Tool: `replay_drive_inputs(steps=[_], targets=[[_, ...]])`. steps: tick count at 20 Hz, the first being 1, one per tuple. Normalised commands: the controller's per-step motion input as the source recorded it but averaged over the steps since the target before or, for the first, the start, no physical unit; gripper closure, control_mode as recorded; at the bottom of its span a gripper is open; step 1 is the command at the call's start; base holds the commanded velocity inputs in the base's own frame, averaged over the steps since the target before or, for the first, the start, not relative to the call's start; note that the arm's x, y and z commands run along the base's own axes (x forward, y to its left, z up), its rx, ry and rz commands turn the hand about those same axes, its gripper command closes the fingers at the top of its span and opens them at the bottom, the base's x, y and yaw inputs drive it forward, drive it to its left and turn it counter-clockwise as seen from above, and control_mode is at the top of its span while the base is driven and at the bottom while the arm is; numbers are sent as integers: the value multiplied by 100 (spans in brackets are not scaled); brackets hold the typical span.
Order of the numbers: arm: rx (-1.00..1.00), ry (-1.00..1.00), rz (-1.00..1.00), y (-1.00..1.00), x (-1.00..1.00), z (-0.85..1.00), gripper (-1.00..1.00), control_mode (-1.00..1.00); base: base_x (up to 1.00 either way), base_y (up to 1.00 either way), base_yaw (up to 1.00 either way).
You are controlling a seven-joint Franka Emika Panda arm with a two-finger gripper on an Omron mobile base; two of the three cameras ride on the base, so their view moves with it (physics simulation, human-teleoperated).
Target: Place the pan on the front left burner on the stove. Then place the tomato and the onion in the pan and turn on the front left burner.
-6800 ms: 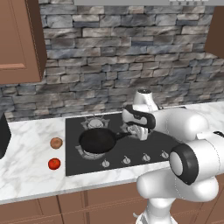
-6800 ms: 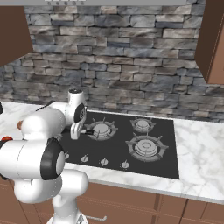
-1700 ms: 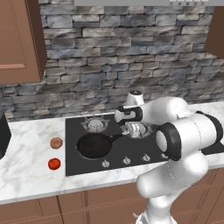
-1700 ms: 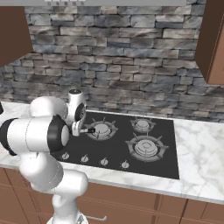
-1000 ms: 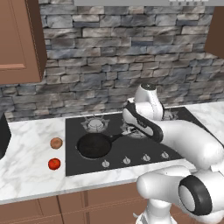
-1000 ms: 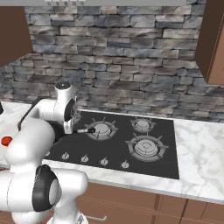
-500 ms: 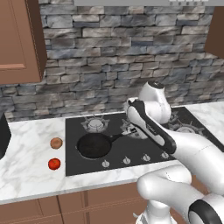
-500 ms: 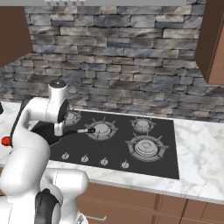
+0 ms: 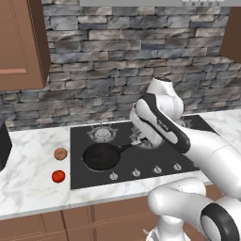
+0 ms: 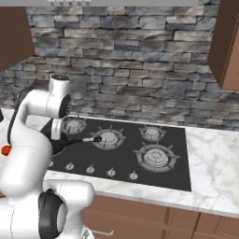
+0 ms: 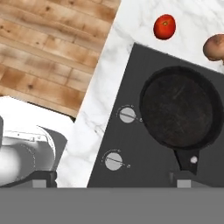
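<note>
Black pan looks closest from the hand view.

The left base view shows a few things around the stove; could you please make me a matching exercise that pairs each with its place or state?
Things:
1. pan
2. tomato
3. onion
4. claw

Places or states:
A. on the marble counter left of the stove, nearer the front edge
B. open, holding nothing
C. on the stove's front left burner, empty
D. on the marble counter left of the stove, nearer the wall

Pairs: 1-C, 2-A, 3-D, 4-B
</note>
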Motion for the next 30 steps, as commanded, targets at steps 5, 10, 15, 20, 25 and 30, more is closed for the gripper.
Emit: replay_drive_inputs(steps=[5,10,15,20,25,30], targets=[[0,-12,8,0,-62,52,-100,-100,0,0,0],[-1,-20,14,11,-70,14,-100,-100,0,0,0],[-3,-18,27,22,-56,5,-100,-100,0,0,0],[-6,-19,28,17,-38,3,-100,-100,0,0,0],[-8,-25,25,16,-21,4,-100,-100,0,0,0],[-11,-16,17,29,0,6,-100,-100,0,0,0]])
